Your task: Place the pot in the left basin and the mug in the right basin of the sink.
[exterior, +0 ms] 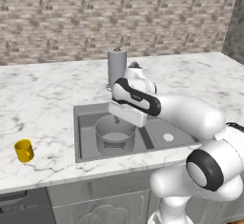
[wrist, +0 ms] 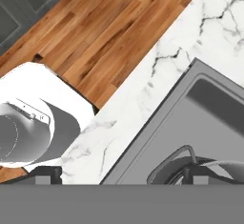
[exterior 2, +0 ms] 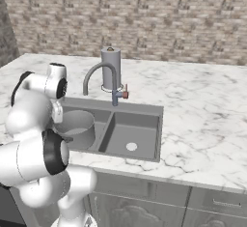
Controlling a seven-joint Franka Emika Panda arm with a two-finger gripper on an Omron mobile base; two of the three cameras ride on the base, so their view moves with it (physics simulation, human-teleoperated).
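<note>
Hovering over the pot [exterior: 115, 135] in the left basin [exterior: 86, 137], the tool [exterior: 116, 118] stood with jaws apart and empty; the mug [exterior: 23, 150] sat on the counter [exterior: 43, 99], well off to its left.

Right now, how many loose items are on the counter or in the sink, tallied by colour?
Grey: 2, the pot in the left basin and the paper-towel roll behind the sink
Yellow: 1, the mug on the counter
Total: 3
</note>
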